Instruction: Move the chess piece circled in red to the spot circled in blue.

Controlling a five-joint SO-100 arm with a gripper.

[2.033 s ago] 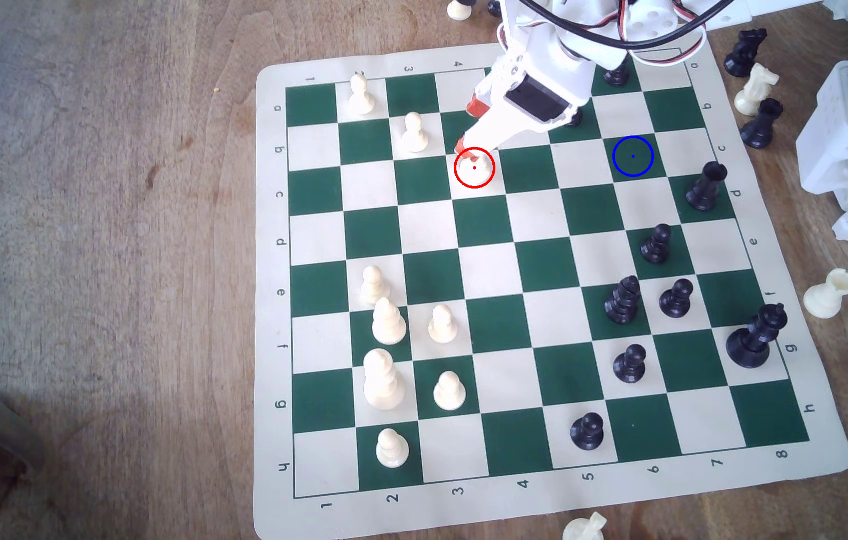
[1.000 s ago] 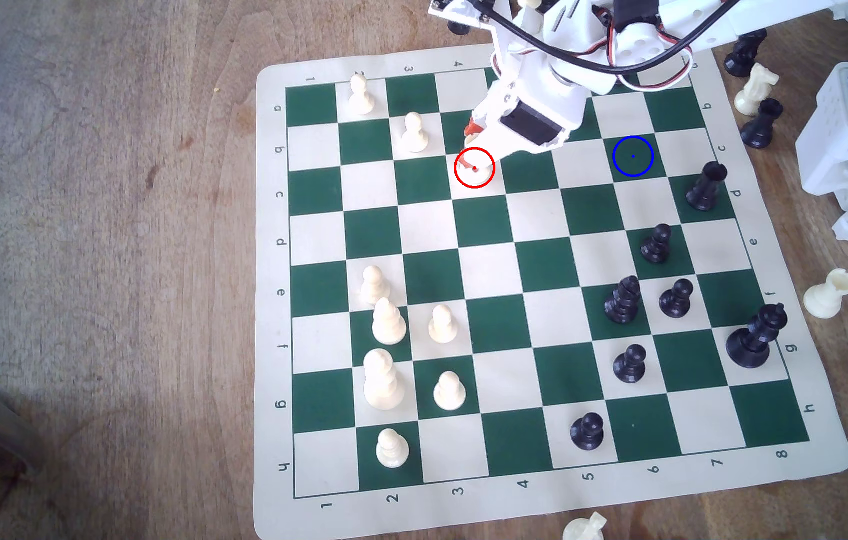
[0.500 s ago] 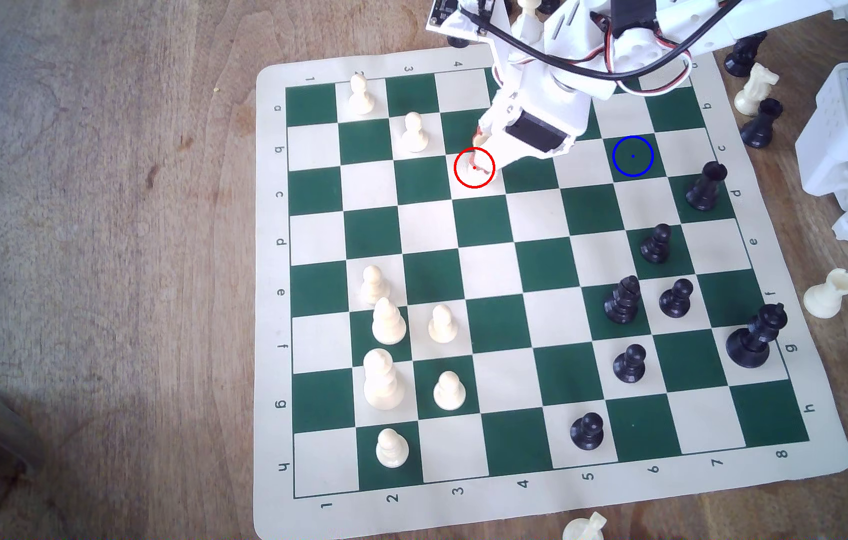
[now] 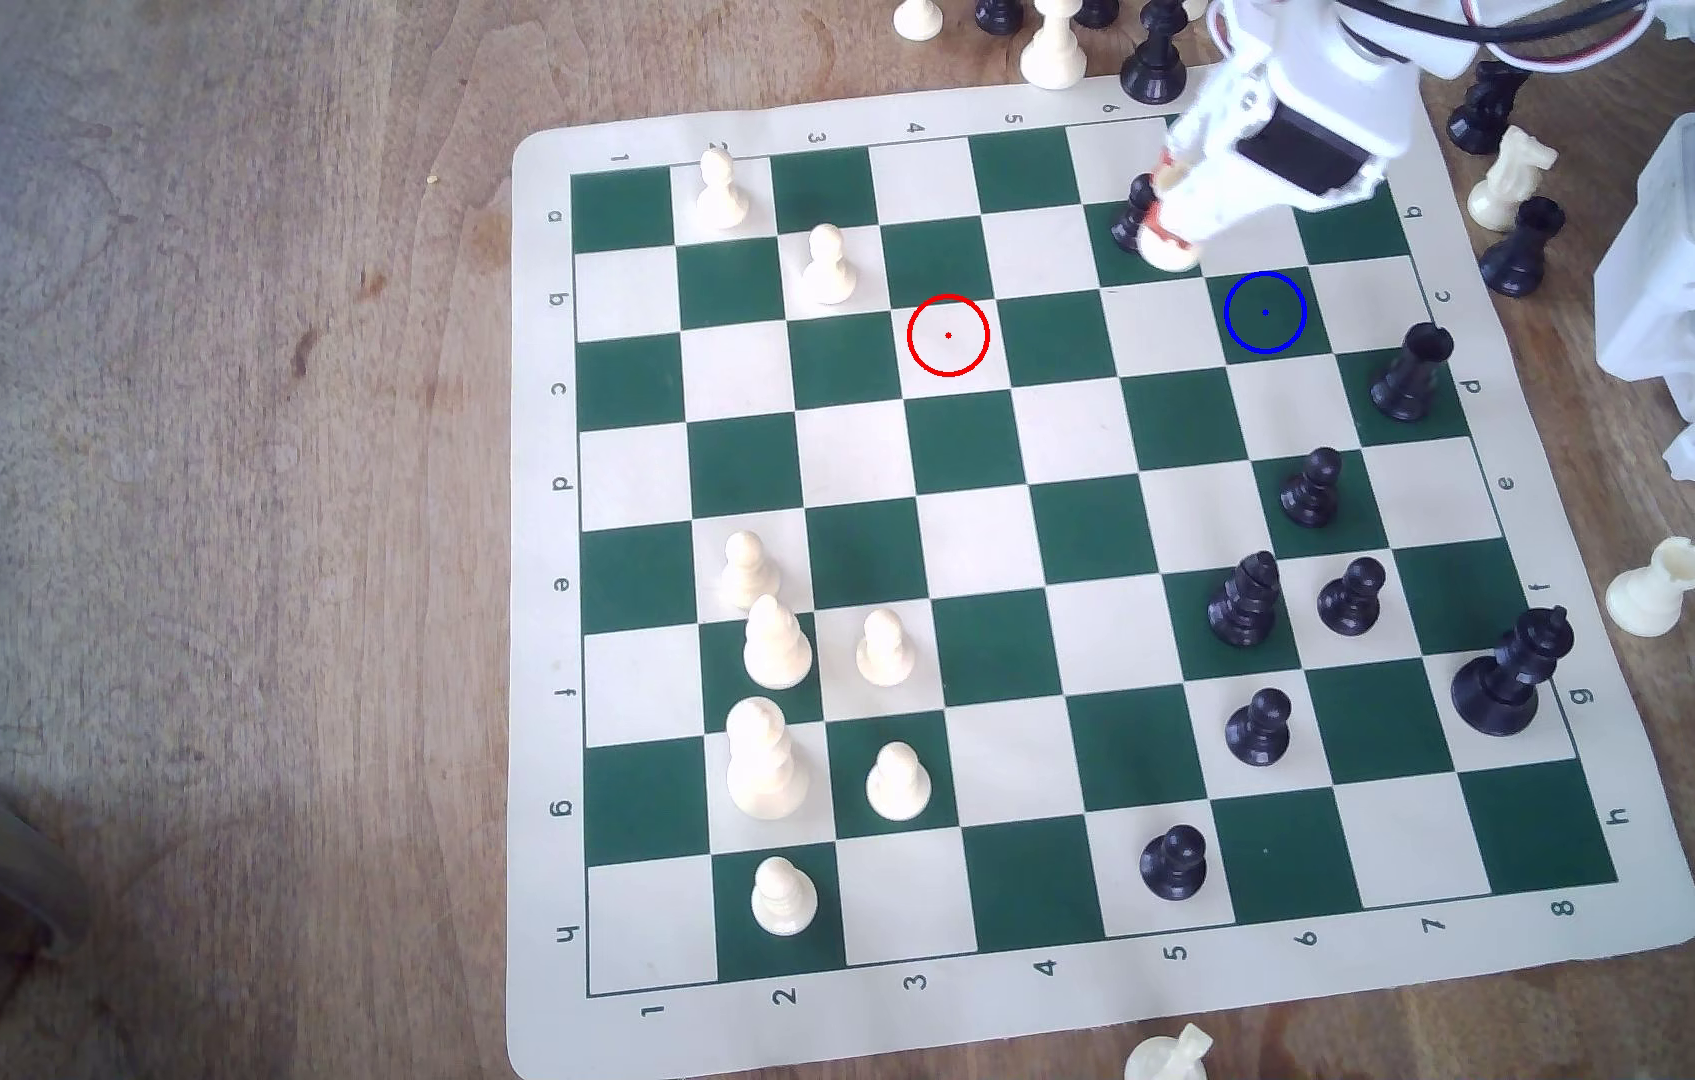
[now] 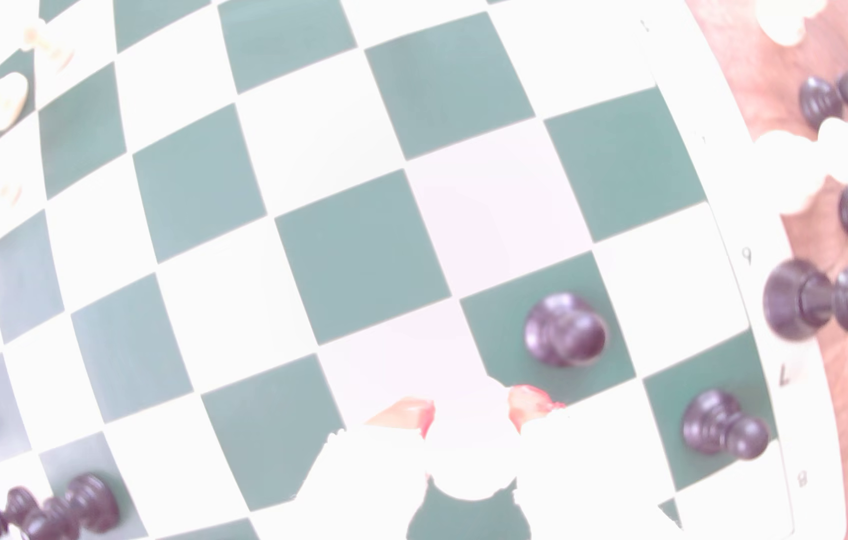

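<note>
Since a moment ago we have carried the cream-white rook off the red-ringed white square, which now lies bare, toward the exterior view's right. Our gripper pinches the rook between its orange-tipped fingers, holding it above the board just beside a black pawn. The blue-ringed green square sits near, lower and to the exterior view's right, unoccupied. In the wrist view the rook looks washed out between the fingertips.
</note>
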